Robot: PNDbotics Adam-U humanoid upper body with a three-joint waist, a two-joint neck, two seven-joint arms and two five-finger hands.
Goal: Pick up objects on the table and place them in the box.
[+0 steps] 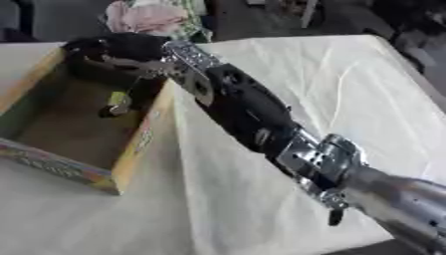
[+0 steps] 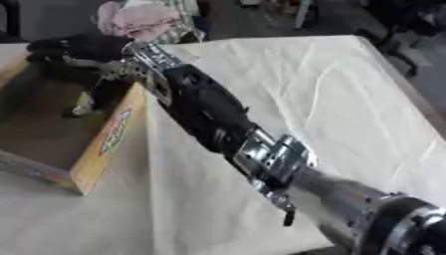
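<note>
The black-and-silver right arm (image 1: 253, 114) stretches diagonally across the cream-clothed table (image 1: 348, 89), its right hand (image 1: 118, 47) over the far part of the open cardboard box (image 1: 131, 149). The box's near half and the cloth to the right lie unobstructed; a small yellowish object (image 1: 118, 103) is in the air beneath the right hand.

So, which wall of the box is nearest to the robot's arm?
The right-hand long wall of the box, with the yellow outer face. The right arm passes over its far end, and the right hand hangs above the box interior; the other walls lie farther left.

Soft, even daylight brightens the pale tablecloth (image 1: 348, 89), while both views are blurred throughout.
</note>
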